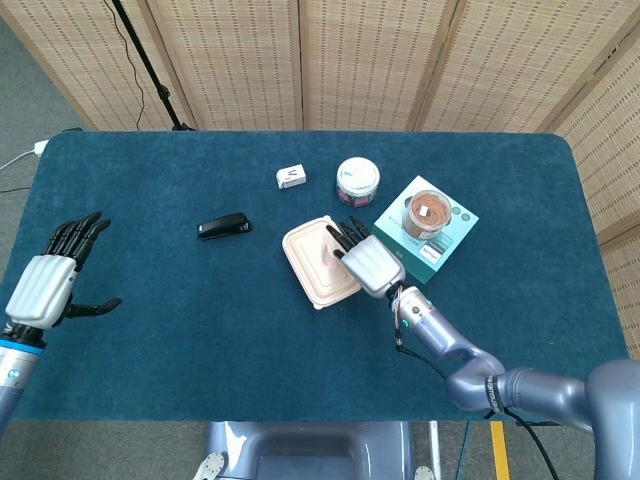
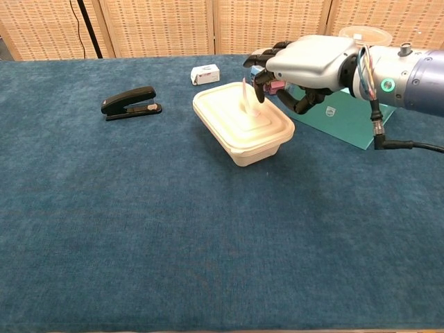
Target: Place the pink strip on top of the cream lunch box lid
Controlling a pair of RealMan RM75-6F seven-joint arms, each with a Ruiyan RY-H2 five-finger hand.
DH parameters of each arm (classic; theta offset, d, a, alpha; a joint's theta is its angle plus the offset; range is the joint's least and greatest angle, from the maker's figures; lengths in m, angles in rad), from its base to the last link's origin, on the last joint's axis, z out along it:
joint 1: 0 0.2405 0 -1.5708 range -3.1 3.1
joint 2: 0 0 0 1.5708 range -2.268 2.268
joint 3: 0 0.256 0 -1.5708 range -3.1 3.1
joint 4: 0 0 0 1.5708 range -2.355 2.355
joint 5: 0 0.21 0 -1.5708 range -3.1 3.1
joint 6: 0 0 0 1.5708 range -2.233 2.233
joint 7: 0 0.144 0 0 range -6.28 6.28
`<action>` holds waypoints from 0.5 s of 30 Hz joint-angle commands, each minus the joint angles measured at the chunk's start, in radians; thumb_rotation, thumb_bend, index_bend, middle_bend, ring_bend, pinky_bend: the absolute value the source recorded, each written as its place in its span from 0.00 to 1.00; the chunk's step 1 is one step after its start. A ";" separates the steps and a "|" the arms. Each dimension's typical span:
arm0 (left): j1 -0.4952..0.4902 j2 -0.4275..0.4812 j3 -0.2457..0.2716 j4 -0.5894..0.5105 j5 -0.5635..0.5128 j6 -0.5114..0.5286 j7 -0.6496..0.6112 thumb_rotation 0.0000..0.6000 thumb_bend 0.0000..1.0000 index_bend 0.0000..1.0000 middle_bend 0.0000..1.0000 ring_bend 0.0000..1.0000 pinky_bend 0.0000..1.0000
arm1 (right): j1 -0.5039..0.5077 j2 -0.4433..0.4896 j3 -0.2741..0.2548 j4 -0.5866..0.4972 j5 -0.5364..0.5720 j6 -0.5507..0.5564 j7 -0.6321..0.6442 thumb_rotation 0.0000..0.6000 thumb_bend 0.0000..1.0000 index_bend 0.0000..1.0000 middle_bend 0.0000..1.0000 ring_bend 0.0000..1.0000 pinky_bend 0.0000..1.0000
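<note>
The cream lunch box (image 1: 312, 268) (image 2: 236, 121) sits closed at mid-table. Over the lid's right side hovers my right hand (image 1: 368, 262) (image 2: 312, 59), fingers curled downward. A thin pale pink strip (image 2: 246, 94) stands nearly upright at the fingertips, its lower end touching the lid; the fingers are beside it, not pinching it. From the head view the strip (image 1: 329, 256) shows only as a faint pink streak on the lid. My left hand (image 1: 45, 285) stays far off at the table's left edge, fingers spread, holding nothing.
A black stapler (image 1: 224, 226) (image 2: 130, 101) lies left of the box. Behind it are a small white box (image 1: 291, 177) (image 2: 206, 73) and a round tub (image 1: 357, 179). A teal carton (image 1: 445, 245) (image 2: 340, 118) carrying a brown-filled jar (image 1: 428, 212) is at the right.
</note>
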 commanded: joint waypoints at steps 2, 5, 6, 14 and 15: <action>0.001 0.000 -0.001 0.000 -0.002 0.001 0.000 1.00 0.00 0.00 0.00 0.00 0.00 | -0.005 -0.004 -0.010 -0.005 -0.014 0.000 0.009 1.00 0.81 0.33 0.00 0.00 0.00; 0.001 0.000 -0.002 0.001 -0.005 0.001 -0.001 1.00 0.00 0.00 0.00 0.00 0.00 | -0.005 -0.013 -0.009 0.004 -0.014 -0.005 0.018 1.00 0.81 0.33 0.00 0.00 0.00; 0.001 0.000 -0.002 0.001 -0.005 0.000 -0.001 1.00 0.00 0.00 0.00 0.00 0.00 | -0.005 -0.016 -0.009 0.008 -0.014 -0.007 0.020 1.00 0.81 0.33 0.00 0.00 0.00; 0.000 0.001 -0.003 0.003 -0.005 -0.002 -0.004 1.00 0.00 0.00 0.00 0.00 0.00 | -0.003 -0.032 -0.008 0.037 -0.007 -0.017 0.024 1.00 0.81 0.33 0.00 0.00 0.00; 0.000 0.001 -0.003 0.003 -0.005 -0.002 -0.004 1.00 0.00 0.00 0.00 0.00 0.00 | -0.003 -0.033 -0.007 0.039 -0.007 -0.018 0.024 1.00 0.81 0.33 0.00 0.00 0.00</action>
